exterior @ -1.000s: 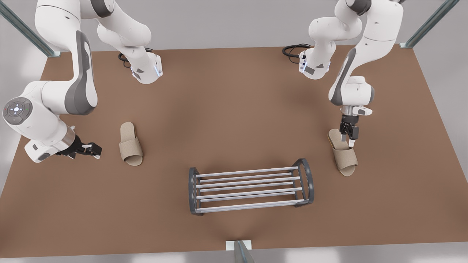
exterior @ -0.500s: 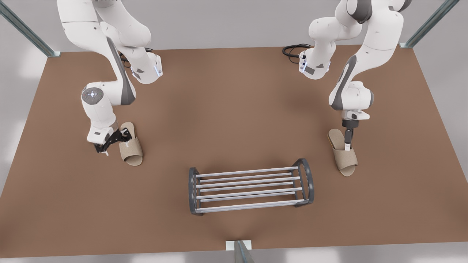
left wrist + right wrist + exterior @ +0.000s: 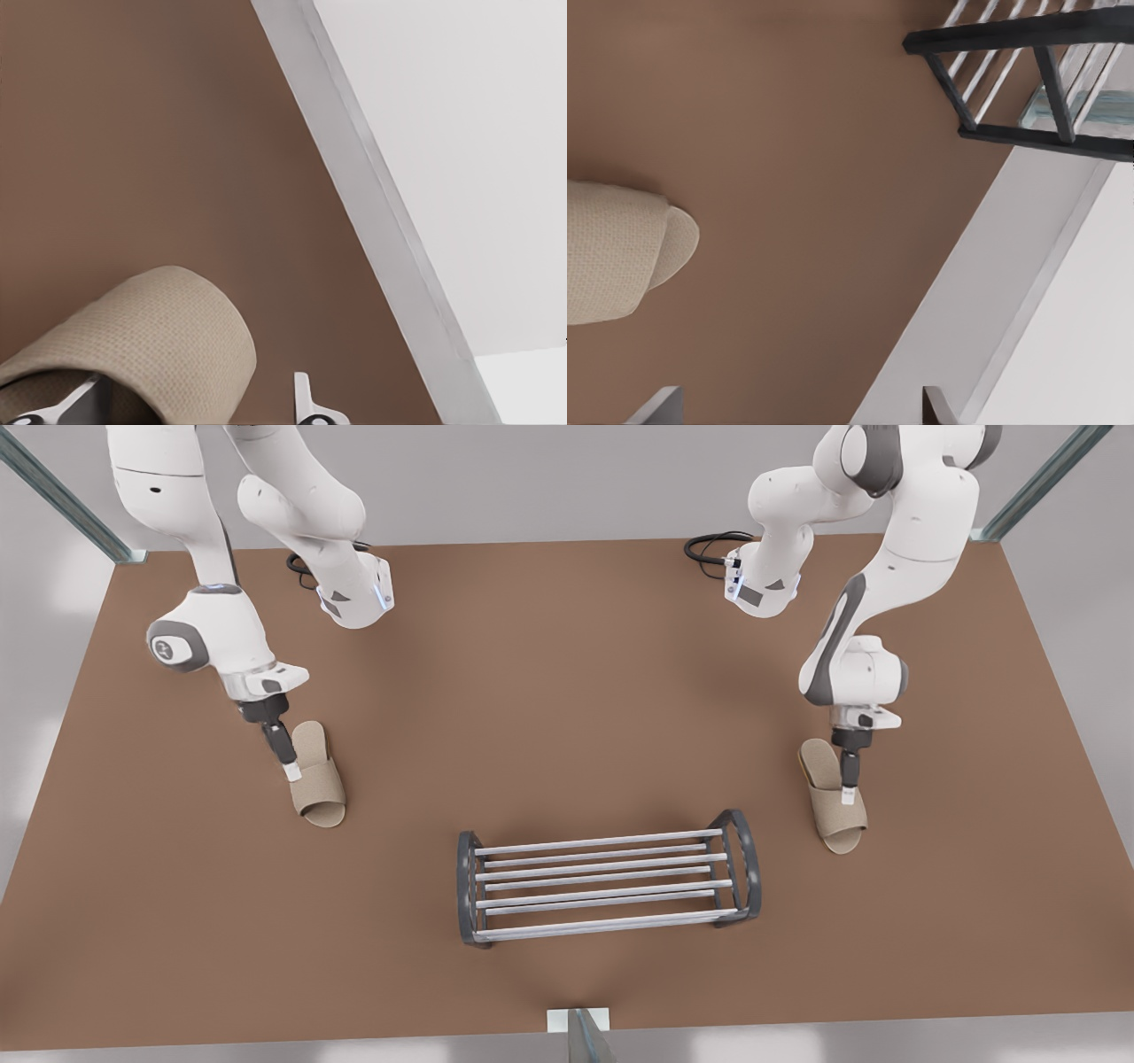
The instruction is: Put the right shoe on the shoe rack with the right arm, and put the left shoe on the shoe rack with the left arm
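Note:
The right shoe (image 3: 321,790), a beige open-toe slipper, lies flat at the front view's left with its toe toward the table's front edge. My right gripper (image 3: 290,772) stands open at its outer side. In the right wrist view the gripper (image 3: 797,407) has its fingers wide apart, and the shoe's toe (image 3: 620,257) lies beside them, not between. The left shoe (image 3: 834,815) lies at the front view's right. My left gripper (image 3: 849,795) is open at its strap. One fingertip (image 3: 80,400) is inside the strap (image 3: 151,328) and the other is outside. The shoe rack (image 3: 741,859) (image 3: 1045,140) stands bare between the shoes.
The brown table (image 3: 567,691) reaches well past both shoes. A metal post (image 3: 580,1035) stands at the middle of its front edge, just beyond the rack. Black cables (image 3: 709,545) lie by the arm bases at the back.
The right arm swung in from the table's side to the right shoe and turned its gripper downward. The left gripper rotated and sank a little at the left shoe's strap.

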